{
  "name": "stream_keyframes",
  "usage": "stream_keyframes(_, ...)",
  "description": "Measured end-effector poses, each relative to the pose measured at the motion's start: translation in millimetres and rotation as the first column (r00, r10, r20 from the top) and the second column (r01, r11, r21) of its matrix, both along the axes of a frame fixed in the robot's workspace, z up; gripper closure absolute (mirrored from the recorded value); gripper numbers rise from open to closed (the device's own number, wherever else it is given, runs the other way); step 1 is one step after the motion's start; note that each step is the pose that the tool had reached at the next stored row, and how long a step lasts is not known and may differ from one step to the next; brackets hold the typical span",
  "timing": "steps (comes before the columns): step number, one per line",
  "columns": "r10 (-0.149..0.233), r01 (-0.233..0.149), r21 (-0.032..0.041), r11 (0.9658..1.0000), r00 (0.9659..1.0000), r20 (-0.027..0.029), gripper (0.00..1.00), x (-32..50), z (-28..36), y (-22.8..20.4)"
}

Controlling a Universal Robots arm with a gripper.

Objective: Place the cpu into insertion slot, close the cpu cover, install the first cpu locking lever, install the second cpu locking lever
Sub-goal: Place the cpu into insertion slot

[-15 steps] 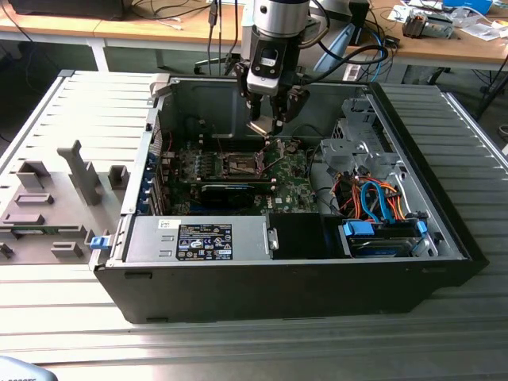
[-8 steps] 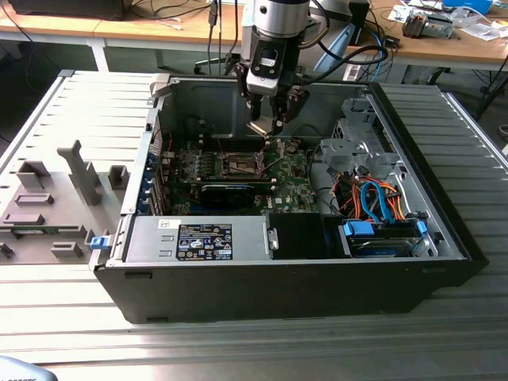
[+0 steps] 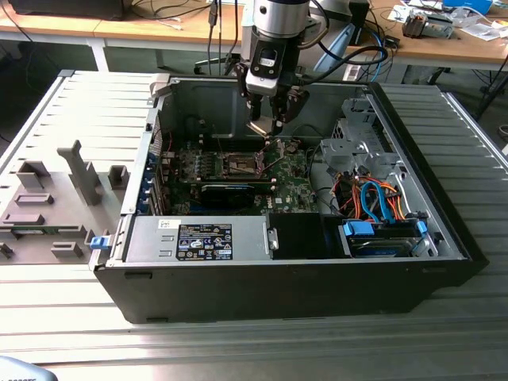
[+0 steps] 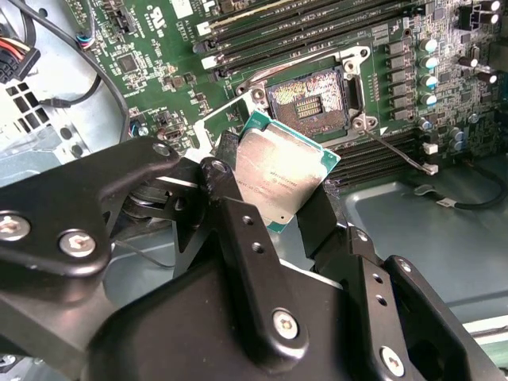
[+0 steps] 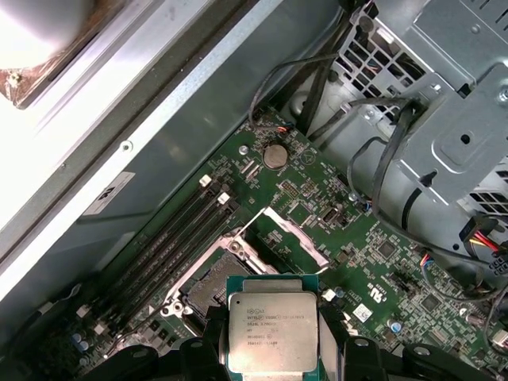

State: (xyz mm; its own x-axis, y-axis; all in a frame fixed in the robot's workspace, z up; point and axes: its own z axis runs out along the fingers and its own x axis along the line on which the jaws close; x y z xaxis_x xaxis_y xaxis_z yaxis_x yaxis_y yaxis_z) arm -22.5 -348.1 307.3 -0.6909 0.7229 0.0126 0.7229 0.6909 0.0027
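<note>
Two edges of the cpu [image 4: 279,176] were hidden behind the gripper [image 4: 270,200] in the second wrist view. In the first wrist view the insertion slot [image 5: 205,290] was partly covered by the cpu [image 5: 272,333]

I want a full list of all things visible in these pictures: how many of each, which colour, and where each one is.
Black open computer case: one, black, on the ribbed metal table.
Green circuit board: one, green, inside the case.
Square insertion slot: one, dark brownish centre, on the board, uncovered.
Metal frame cpu cover: one, greyish, tilted open beside the slot.
Thin square cpu: one, silver-beige, held above the board near the slot.
Grey labelled box: one, grey, along the case's near edge.
Cables: several, orange and blue, the exterior view's right of the case.
Black gripper: one, black, shut on the cpu.
</note>
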Motion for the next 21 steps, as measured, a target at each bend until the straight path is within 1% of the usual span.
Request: stream_keyframes(21, -0.018, 0.018, 0.0000, 0.9998, 0.9998, 0.0000, 0.45, 0.0, -0.8, 0.0)
